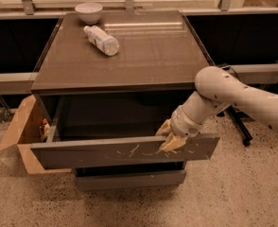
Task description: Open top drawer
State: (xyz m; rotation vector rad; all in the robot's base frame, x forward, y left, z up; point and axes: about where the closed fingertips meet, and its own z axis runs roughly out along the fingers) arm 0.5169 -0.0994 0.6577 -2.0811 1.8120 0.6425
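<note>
The top drawer (pixel 96 156) of the dark cabinet is pulled well out; its grey-brown front panel carries pale scratch marks across the middle and its dark inside shows behind it. My gripper (pixel 169 138) is at the right part of the drawer's front edge, with one pale finger hooked over the top of the panel and another lying on its outer face. The white arm (pixel 238 98) reaches in from the right.
A white bowl (pixel 89 12) and a clear plastic bottle (pixel 101 39) lying on its side rest on the cabinet top (pixel 143 56). A lower drawer (pixel 129 179) is closed beneath. An open cardboard box (pixel 21 134) stands at the cabinet's left. A chair base (pixel 240 126) is at the right.
</note>
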